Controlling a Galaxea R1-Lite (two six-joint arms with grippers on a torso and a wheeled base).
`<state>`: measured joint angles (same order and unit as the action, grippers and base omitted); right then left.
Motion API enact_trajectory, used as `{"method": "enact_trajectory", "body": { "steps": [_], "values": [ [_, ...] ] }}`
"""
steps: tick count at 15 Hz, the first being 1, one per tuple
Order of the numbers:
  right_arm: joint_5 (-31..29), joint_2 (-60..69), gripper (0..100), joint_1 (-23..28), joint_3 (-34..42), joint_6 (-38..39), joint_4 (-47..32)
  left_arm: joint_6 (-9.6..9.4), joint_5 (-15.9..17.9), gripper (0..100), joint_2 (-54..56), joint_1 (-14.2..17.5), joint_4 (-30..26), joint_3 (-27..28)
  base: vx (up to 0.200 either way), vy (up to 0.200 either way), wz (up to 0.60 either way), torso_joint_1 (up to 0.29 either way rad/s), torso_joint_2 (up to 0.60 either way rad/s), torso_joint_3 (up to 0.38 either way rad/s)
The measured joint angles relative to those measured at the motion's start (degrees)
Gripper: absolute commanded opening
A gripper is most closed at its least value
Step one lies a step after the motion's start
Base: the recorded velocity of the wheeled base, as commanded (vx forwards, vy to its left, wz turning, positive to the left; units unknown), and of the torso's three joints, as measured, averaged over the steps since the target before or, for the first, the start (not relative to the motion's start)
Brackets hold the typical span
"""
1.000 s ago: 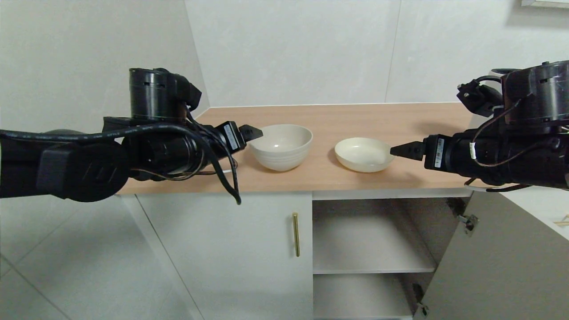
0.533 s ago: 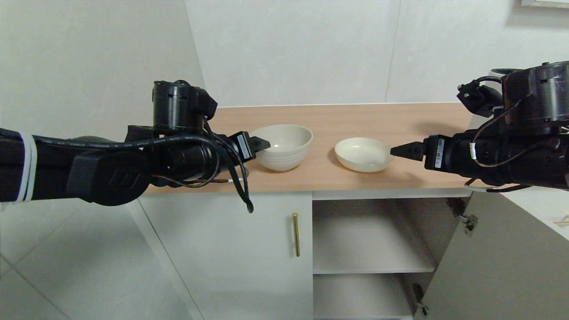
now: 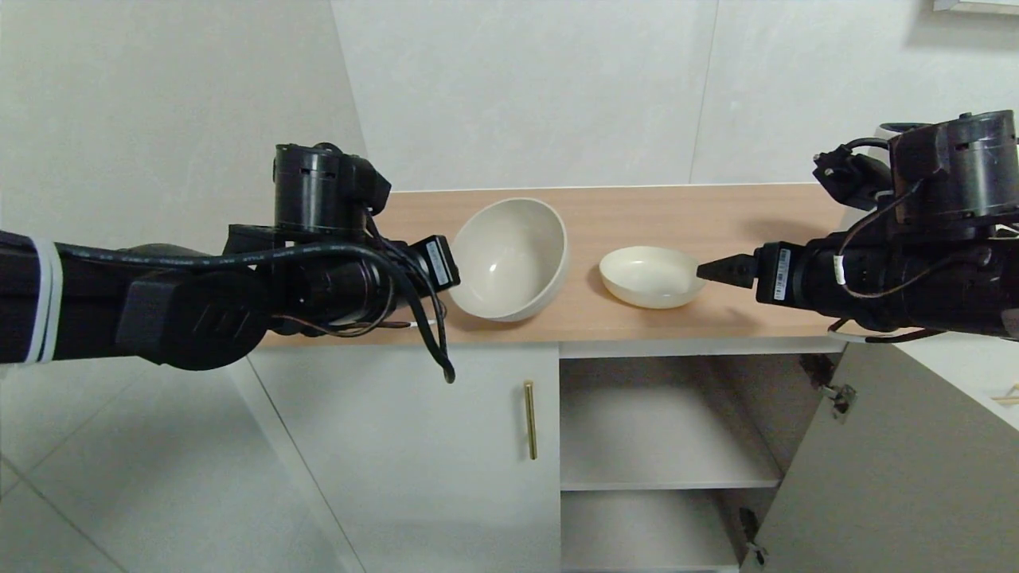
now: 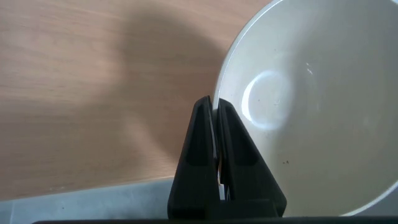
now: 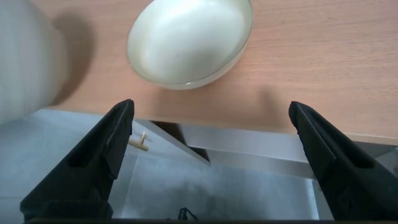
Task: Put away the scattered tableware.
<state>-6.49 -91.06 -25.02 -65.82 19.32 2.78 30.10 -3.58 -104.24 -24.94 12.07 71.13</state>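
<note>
Tableware was seen on the long light-brown wooden counter (image 3: 740, 215) in the head view: a deep cream round bowl (image 3: 509, 259) and, just beside it, a shallow cream round dish (image 3: 649, 276). The deep bowl was tipped up on its side, and its near rim was met by the left gripper (image 3: 454, 267). The right gripper (image 3: 716, 270) was held just beside the dish's rim. An open white cupboard (image 3: 661, 430) was seen under the counter. Small white stickers (image 3: 434, 259) were seen on both arms, but their print was too small to be read. No writing was seen on the tableware.

In the left wrist view, the left gripper (image 4: 216, 118) was pinched tight on the thin rim of the deep bowl (image 4: 311, 106). The bowl was judged hard, smooth, slippery and easy to break, so a firm rim hold was thought best.

In the right wrist view, the right gripper (image 5: 211, 109) was spread wide open with nothing held. The dish (image 5: 189, 40) was judged light, and its rim was thought the best place to be gripped.
</note>
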Motion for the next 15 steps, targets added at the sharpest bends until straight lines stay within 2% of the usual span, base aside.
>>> {"method": "enact_trajectory", "body": {
  "steps": [5,8,10,15],
  "values": [
    [-10.2,-8.2,100,-0.1,-5.0,0.2,0.3,-0.05,0.6,0,2.4,-0.6,0.1,-1.3,0.000,0.000,0.00,0.000,0.00,0.000],
    [-14.6,-14.6,100,-0.3,-8.3,2.1,4.5,-0.05,3.7,0,5.0,-0.8,0.2,-2.9,0.000,0.000,0.00,0.000,0.00,0.000],
    [-15.9,-17.5,100,-0.6,-9.8,2.2,7.9,-0.05,4.4,0,6.5,-0.8,0.2,-3.6,0.000,0.000,0.00,0.000,0.00,0.000],
    [-16.0,-19.9,100,-0.6,-11.4,2.2,8.0,0.00,4.5,0,7.6,-0.8,0.3,-3.8,0.000,0.000,0.00,0.000,0.00,0.000]
  ]
}}
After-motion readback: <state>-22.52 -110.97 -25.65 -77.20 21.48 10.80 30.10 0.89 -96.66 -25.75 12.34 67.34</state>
